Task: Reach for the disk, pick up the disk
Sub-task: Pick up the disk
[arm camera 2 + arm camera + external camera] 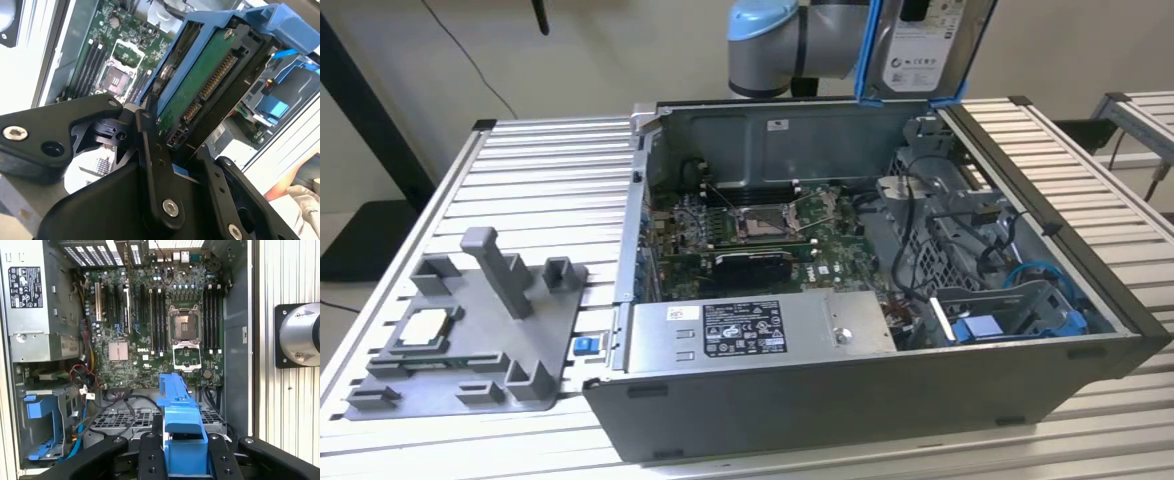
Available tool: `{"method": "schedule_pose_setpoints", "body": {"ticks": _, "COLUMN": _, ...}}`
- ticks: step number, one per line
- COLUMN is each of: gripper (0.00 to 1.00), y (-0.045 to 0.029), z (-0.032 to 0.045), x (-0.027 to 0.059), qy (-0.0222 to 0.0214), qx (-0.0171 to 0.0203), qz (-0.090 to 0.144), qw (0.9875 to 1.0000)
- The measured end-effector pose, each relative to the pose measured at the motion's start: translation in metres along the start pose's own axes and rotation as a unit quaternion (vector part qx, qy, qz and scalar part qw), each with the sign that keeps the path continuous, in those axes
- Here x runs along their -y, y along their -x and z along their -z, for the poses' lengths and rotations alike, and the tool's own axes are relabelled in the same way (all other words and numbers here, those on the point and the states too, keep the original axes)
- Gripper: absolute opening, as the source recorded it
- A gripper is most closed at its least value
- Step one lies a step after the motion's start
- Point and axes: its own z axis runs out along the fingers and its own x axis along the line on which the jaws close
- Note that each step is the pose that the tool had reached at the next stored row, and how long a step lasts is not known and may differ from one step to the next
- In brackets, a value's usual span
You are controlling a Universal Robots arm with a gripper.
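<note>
The disk (pixel 917 45) hangs upright above the back right corner of the open computer case, its white label facing the exterior view and blue bracket strips along both edges. In the second wrist view the disk (pixel 200 85) shows its green circuit board and connector row inside the blue bracket. My gripper (pixel 175 137) is shut on the disk, a black finger (pixel 150 145) pressed against each side. In the first wrist view the disk's blue bracket (pixel 181 415) appears edge-on between the fingers of my gripper (pixel 184 445), well above the motherboard.
The open case (pixel 854 400) holds a motherboard (pixel 165 330), a power supply (pixel 747 330), cables and a blue drive bay (pixel 42 425). A grey fixture (pixel 480 330) with a small square chip lies at the exterior view's left. The arm's base (pixel 300 335) stands beside the case.
</note>
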Motion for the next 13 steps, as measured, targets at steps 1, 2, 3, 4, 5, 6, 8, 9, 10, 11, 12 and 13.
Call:
{"method": "schedule_pose_setpoints", "body": {"ticks": 1, "gripper": 0.00, "y": 0.0002, "z": 0.0000, "x": 0.0035, "qy": 0.0000, "qx": 0.0000, "qz": 0.000, "qw": 1.0000}}
{"method": "schedule_pose_setpoints", "body": {"ticks": 2, "gripper": 0.00, "y": 0.0005, "z": 0.0000, "x": 0.0067, "qy": 0.0000, "qx": 0.0000, "qz": 0.000, "qw": 1.0000}}
{"method": "schedule_pose_setpoints", "body": {"ticks": 3, "gripper": 0.00, "y": 0.0007, "z": -0.0001, "x": 0.0099, "qy": 0.0000, "qx": 0.0000, "qz": 0.000, "qw": 1.0000}}
{"method": "schedule_pose_setpoints", "body": {"ticks": 4, "gripper": 0.00, "y": 0.0009, "z": -0.0001, "x": 0.0131, "qy": 0.0000, "qx": 0.0000, "qz": 0.000, "qw": 1.0000}}
{"method": "schedule_pose_setpoints", "body": {"ticks": 5, "gripper": 0.00, "y": 0.0011, "z": -0.0001, "x": 0.0160, "qy": 0.0000, "qx": 0.0000, "qz": 0.000, "qw": 1.0000}}
{"method": "schedule_pose_setpoints", "body": {"ticks": 6, "gripper": 0.00, "y": 0.0013, "z": -0.0001, "x": 0.0189, "qy": 0.0000, "qx": 0.0000, "qz": 0.001, "qw": 1.0000}}
{"method": "schedule_pose_setpoints", "body": {"ticks": 8, "gripper": 0.00, "y": 0.0016, "z": -0.0002, "x": 0.0246, "qy": 0.0000, "qx": 0.0000, "qz": 0.001, "qw": 1.0000}}
{"method": "schedule_pose_setpoints", "body": {"ticks": 9, "gripper": 0.00, "y": 0.0019, "z": -0.0002, "x": 0.0275, "qy": 0.0000, "qx": 0.0000, "qz": 0.001, "qw": 1.0000}}
{"method": "schedule_pose_setpoints", "body": {"ticks": 10, "gripper": 0.00, "y": 0.0020, "z": -0.0002, "x": 0.0302, "qy": 0.0000, "qx": 0.0000, "qz": 0.001, "qw": 1.0000}}
{"method": "schedule_pose_setpoints", "body": {"ticks": 11, "gripper": 0.00, "y": 0.0022, "z": -0.0003, "x": 0.0330, "qy": 0.0000, "qx": 0.0000, "qz": 0.001, "qw": 1.0000}}
{"method": "schedule_pose_setpoints", "body": {"ticks": 12, "gripper": 0.00, "y": 0.0024, "z": -0.0002, "x": 0.0353, "qy": 0.0000, "qx": 0.0000, "qz": 0.001, "qw": 1.0000}}
{"method": "schedule_pose_setpoints", "body": {"ticks": 13, "gripper": 0.00, "y": 0.0026, "z": -0.0003, "x": 0.0379, "qy": 0.0000, "qx": 0.0000, "qz": 0.001, "qw": 1.0000}}
